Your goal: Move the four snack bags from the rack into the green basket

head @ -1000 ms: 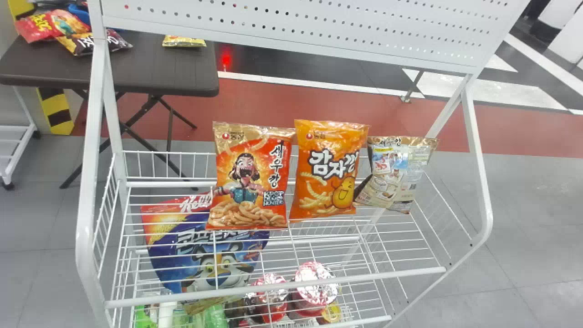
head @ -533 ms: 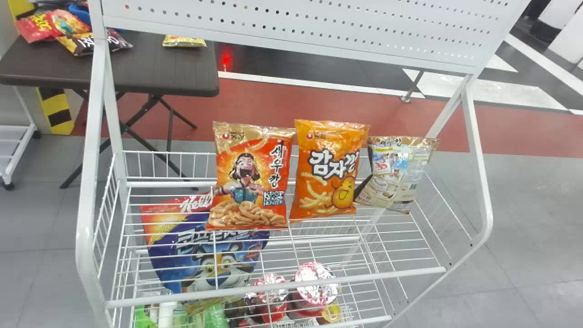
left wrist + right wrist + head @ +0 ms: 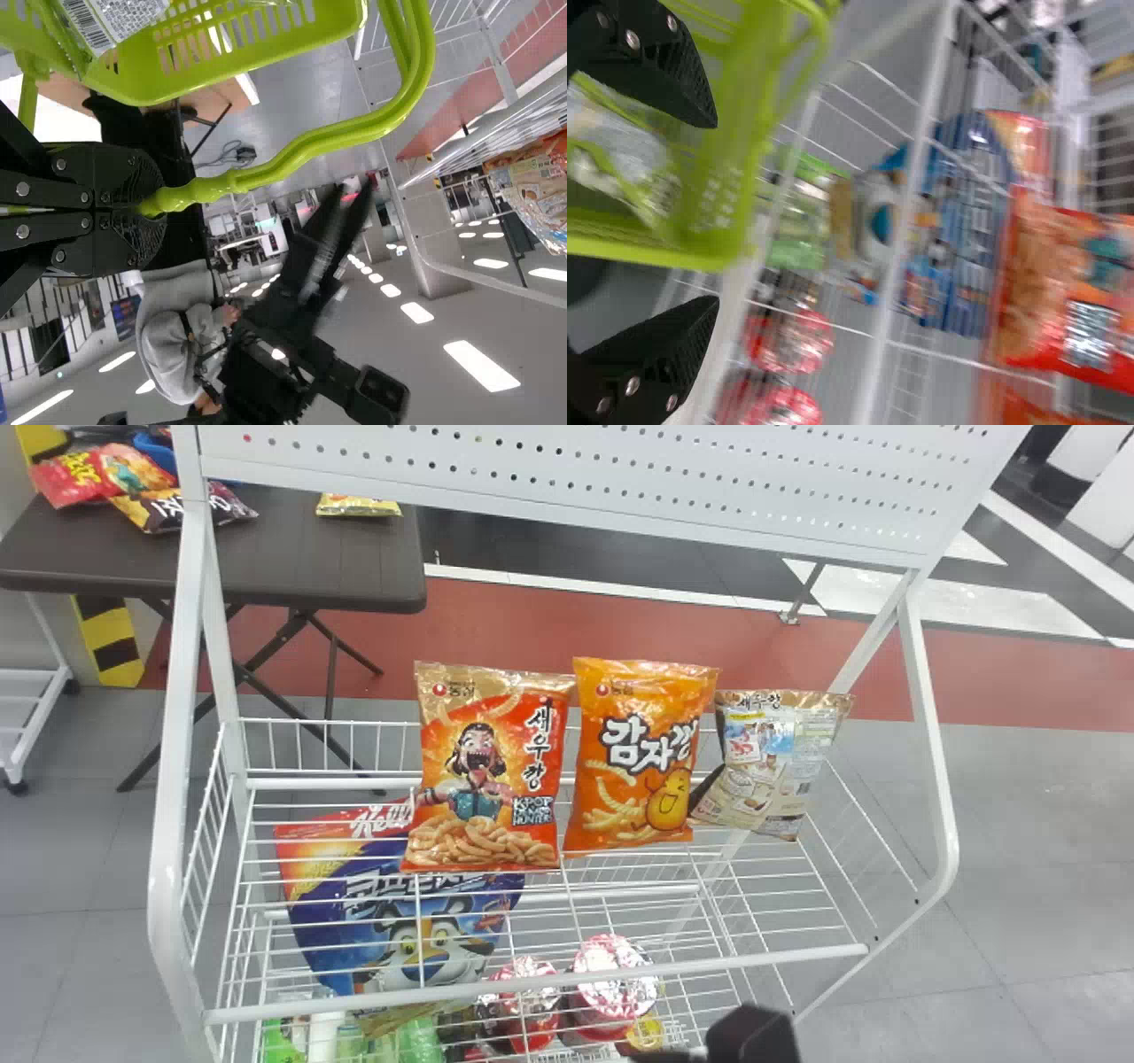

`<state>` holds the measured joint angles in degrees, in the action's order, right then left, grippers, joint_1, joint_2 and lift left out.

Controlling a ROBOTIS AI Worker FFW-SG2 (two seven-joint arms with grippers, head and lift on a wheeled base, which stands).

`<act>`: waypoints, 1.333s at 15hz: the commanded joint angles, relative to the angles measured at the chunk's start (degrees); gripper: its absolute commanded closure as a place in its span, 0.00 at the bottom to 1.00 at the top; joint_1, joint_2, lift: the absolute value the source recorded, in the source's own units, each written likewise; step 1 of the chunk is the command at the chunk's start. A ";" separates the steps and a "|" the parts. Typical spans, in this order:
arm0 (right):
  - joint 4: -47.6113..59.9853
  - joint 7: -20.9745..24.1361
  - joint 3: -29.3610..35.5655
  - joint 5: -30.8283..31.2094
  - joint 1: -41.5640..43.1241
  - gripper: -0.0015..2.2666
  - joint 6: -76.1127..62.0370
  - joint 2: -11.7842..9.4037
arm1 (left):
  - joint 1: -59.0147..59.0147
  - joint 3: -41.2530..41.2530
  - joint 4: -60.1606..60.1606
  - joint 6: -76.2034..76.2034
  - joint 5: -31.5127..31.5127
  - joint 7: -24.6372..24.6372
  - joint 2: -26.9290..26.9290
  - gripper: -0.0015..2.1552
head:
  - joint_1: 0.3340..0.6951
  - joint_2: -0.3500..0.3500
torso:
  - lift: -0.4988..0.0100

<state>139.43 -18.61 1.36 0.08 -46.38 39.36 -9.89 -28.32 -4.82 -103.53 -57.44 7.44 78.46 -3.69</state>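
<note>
Along the rack's (image 3: 532, 987) back edge stand a glossy red-orange bag (image 3: 483, 779), dark writing down one side; an orange bag (image 3: 620, 779), bold white lettering (its yellow cartoon winks); a beige bag (image 3: 775, 771), small print, rightmost; the left gripper (image 3: 152, 204) has its fingers closed on the green basket's (image 3: 283, 55) handle, a pale packet (image 3: 620, 159) inside; the right gripper (image 3: 709, 1045), fingers open, is near the rack's front edge.

It looks like a small shop display in a big open hall: a white wire rack (image 3: 536, 983) with a pegboard (image 3: 576, 491), stocked with snack bags (image 3: 483, 779) and foil-topped cups (image 3: 611, 992), plus a green basket (image 3: 133, 84), floor markings (image 3: 496, 638) and rows of ceiling lights (image 3: 481, 366).
</note>
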 commanded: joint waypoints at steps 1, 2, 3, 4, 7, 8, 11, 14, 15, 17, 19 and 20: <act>-4.60 2.62 0.31 -1.57 5.52 0.02 -11.98 2.24 | 0.02 -0.54 -0.09 0.00 -0.50 -0.23 0.26 0.83 | 1.00 0.00 | 0.98; -7.85 3.32 0.23 -1.57 8.94 0.03 -14.62 3.65 | 0.11 -0.89 0.00 -0.18 -0.76 -0.50 0.35 0.83 | 1.00 0.00 | 0.98; -11.55 3.32 -0.13 -1.48 13.25 0.03 -15.85 5.41 | 0.28 -1.24 0.08 -0.18 -0.94 -0.67 0.44 0.83 | 1.00 0.00 | 0.98; -15.76 4.90 -1.00 -1.04 17.56 0.03 -17.25 6.37 | 0.37 -1.50 0.17 -0.18 -1.20 -0.76 0.52 0.83 | 1.00 0.00 | 0.98; -25.96 11.49 -4.61 -0.52 27.58 0.04 -21.47 6.37 | 0.55 -1.68 0.52 -0.18 -1.29 -0.94 0.52 0.83 | 1.00 0.00 | 0.98; -29.39 12.02 -5.31 -0.52 31.00 0.04 -21.65 6.37 | 0.72 -1.50 0.79 0.00 -1.29 -1.02 0.52 0.83 | 1.00 0.00 | 0.98; -37.12 13.25 -6.37 -0.52 37.95 0.04 -21.47 6.90 | 1.16 -1.15 1.49 -0.18 -1.02 -1.20 0.35 0.83 | 1.00 0.03 | 0.98; -40.90 9.56 -6.72 -0.87 41.73 0.42 -21.12 6.99 | 1.69 -0.71 1.93 -0.18 -0.67 -1.02 0.00 0.83 | 1.00 0.07 | 0.98; -40.81 8.33 -7.16 -0.87 42.08 0.64 -19.19 7.08 | 1.86 -0.71 2.19 -0.18 -0.58 -1.02 0.00 0.83 | 1.00 0.11 | 0.98; -40.81 7.19 -7.77 -0.52 42.96 0.89 -17.08 7.08 | 1.95 -0.71 2.19 0.00 -0.50 -1.02 0.00 0.83 | 1.00 0.14 | 0.98; -40.11 5.78 -7.77 -0.78 42.43 0.94 -17.60 6.90 | 2.04 -0.71 2.28 -0.18 -0.58 -1.02 0.00 0.83 | 1.00 0.16 | 0.98; -38.88 5.17 -7.60 -0.96 41.46 0.94 -17.78 6.81 | 2.04 -0.71 2.37 -0.18 -0.58 -1.02 0.08 0.83 | 1.00 0.17 | 0.98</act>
<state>99.23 -12.96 -6.40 -0.60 -3.90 21.89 -2.93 -26.31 -5.54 -101.25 -57.58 6.90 77.43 -3.69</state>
